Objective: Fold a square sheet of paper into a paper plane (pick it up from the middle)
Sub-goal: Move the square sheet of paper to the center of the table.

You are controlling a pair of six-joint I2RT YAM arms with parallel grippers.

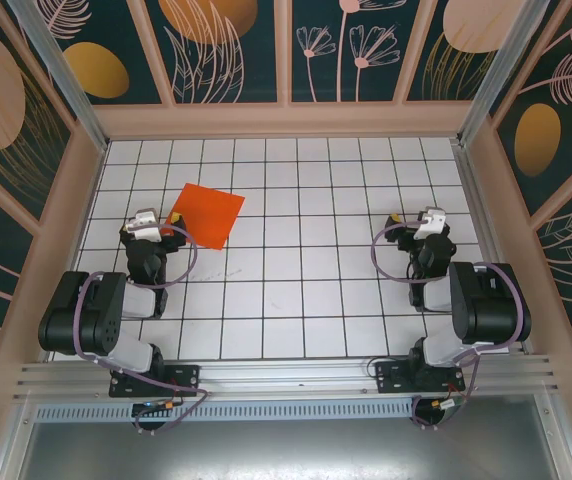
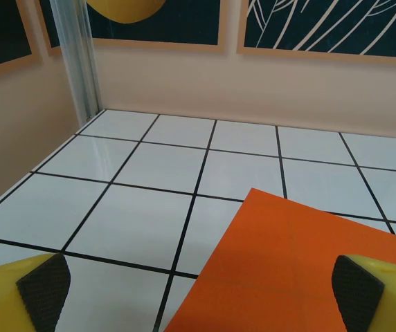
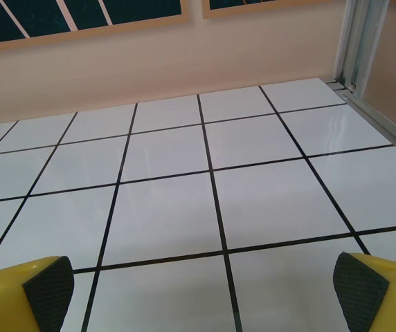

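The square sheet of paper (image 1: 208,214) is bright orange-red. It lies flat and unfolded on the white grid table, left of centre toward the back, turned a little askew. My left gripper (image 1: 158,222) stands open at the sheet's near-left corner, low over the table. In the left wrist view the square sheet of paper (image 2: 302,270) reaches in from the right between the open left gripper's (image 2: 198,294) yellow fingers (image 2: 42,290), with nothing gripped. My right gripper (image 1: 421,222) is open over bare tiles at the right, far from the sheet. The right wrist view has the open right gripper (image 3: 205,290) with white tiles between its fingers.
The white gridded table (image 1: 296,290) is boxed in by beige walls (image 1: 286,120) with dark patterned panels above. An aluminium post (image 2: 77,62) stands in the back-left corner, another post (image 3: 354,41) at the back right. A metal rail (image 1: 286,375) runs along the near edge.
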